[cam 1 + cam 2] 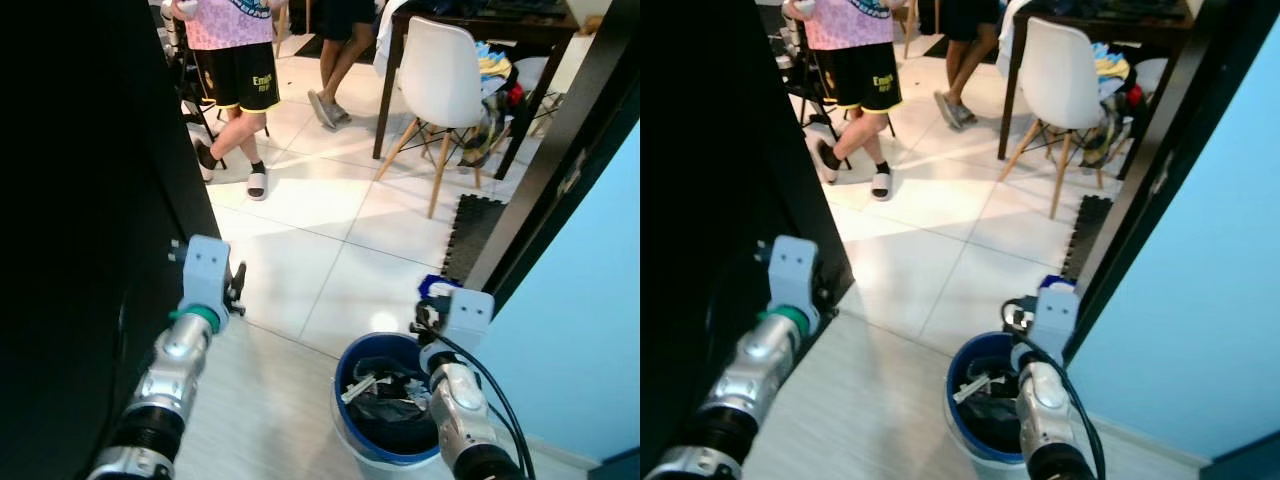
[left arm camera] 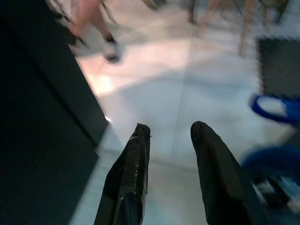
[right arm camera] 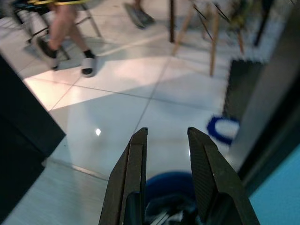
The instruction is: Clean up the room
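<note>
A person (image 1: 235,70) stands on the tiles ahead, so a step forward risks a bump, and the right arm could knock the blue bin (image 1: 385,410) just beneath it. The right gripper (image 3: 166,140) hovers over the bin's rim, fingers parted and empty. The left gripper (image 2: 168,136), beside the dark door, is likewise apart, holding nothing

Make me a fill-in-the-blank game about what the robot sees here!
1. The round bin under the right end effector is colored ____.
2. The chair by the dark table is colored ____.
3. The bin holds ____.
4. The fingers of the left end effector hold ____.

Missing words: blue; white; trash; nothing
</note>
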`<state>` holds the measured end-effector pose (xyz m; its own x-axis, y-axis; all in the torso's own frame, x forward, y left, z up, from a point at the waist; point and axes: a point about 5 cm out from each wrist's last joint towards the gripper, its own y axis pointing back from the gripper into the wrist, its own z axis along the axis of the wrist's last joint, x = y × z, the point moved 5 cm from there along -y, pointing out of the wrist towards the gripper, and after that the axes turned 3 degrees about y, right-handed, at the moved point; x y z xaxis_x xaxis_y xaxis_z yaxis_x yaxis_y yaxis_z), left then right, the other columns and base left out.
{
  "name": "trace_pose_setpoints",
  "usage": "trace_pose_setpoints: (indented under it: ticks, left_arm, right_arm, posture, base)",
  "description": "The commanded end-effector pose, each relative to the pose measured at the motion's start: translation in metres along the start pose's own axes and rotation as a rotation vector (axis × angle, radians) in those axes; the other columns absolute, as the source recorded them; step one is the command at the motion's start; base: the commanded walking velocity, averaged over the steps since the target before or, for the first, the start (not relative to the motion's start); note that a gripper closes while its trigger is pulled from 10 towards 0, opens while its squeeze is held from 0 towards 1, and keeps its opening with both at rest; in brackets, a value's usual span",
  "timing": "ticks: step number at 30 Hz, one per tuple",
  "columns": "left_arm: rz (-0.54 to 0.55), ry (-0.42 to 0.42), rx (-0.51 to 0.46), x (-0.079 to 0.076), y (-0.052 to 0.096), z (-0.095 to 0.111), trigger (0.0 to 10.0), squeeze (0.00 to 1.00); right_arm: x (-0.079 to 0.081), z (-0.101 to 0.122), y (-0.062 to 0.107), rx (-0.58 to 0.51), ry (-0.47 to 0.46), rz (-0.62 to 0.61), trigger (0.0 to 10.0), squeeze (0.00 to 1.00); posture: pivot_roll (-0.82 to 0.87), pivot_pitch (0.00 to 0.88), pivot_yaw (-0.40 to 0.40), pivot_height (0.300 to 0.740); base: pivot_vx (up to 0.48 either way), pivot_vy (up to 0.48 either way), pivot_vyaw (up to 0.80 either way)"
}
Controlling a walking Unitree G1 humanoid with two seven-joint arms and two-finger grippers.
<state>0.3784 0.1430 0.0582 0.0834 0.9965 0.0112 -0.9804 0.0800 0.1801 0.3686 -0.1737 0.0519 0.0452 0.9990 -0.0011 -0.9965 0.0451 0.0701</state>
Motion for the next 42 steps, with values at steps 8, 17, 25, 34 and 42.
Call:
trace_pose_setpoints:
  ticks: [8, 17, 25, 34, 42]
  left_arm:
    - [-0.043, 0.001, 0.006, -0.025, 0.004, -0.012, 10.0, 0.0]
    - [0.042, 0.006, 0.003, -0.01, 0.009, -0.023, 10.0, 0.0]
    - [0.056, 0.067, 0.02, -0.01, 0.009, -0.025, 10.0, 0.0]
    - [0.02, 0.066, -0.001, -0.02, 0.008, -0.02, 10.0, 0.0]
    - [-0.003, 0.078, 0.009, -0.024, 0.005, -0.019, 10.0, 0.0]
  right_arm:
    - [0.002, 0.02, -0.007, -0.017, 0.05, 0.056, 10.0, 0.0]
    - [0.009, -0.007, 0.014, 0.064, 0.154, 0.091, 10.0, 0.0]
    - [0.007, -0.021, 0.01, 0.109, 0.075, 0.087, 10.0, 0.0]
    - [0.019, -0.027, 0.007, 0.149, 0.033, 0.109, 10.0, 0.0]
    - [0.007, -0.03, 0.014, 0.142, 0.01, 0.034, 10.0, 0.0]
  posture:
    - [-0.09, 0.0, -0.023, 0.74]
    - [-0.07, 0.0, -0.024, 0.74]
    - [-0.03, 0.0, 0.033, 0.74]
    - [0.0, 0.0, 0.039, 0.74]
    - [-0.01, 0.0, 0.053, 0.74]
  base:
    - [0.0, 0.0, 0.0]
    - [0.0, 0.0, 0.0]
    - [0.0, 0.0, 0.0]
    - [0.0, 0.0, 0.0]
    - [0.0, 0.0, 0.0]
